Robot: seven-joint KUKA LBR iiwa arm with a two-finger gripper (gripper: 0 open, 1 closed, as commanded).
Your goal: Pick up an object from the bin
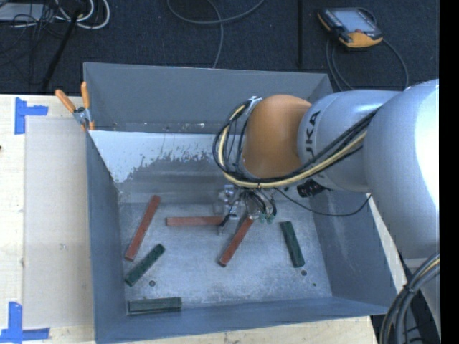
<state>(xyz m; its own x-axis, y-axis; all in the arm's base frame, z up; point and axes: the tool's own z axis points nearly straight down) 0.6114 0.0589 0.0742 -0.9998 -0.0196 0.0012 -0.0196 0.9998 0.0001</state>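
Pincer point(242, 208) low at the middle of the bin point(143, 95), set where a level brown stick point(192, 221) and a slanted brown stick point(235, 242) meet, likely to take one by its end. Apart or together: cannot tell, too small in view beneath the orange cover point(276, 135). Green stick point(292, 244) just right, untouched.

Arm point(380, 145) in from right, orange-covered wrist point(276, 135), pincer point(241, 211) pointing down
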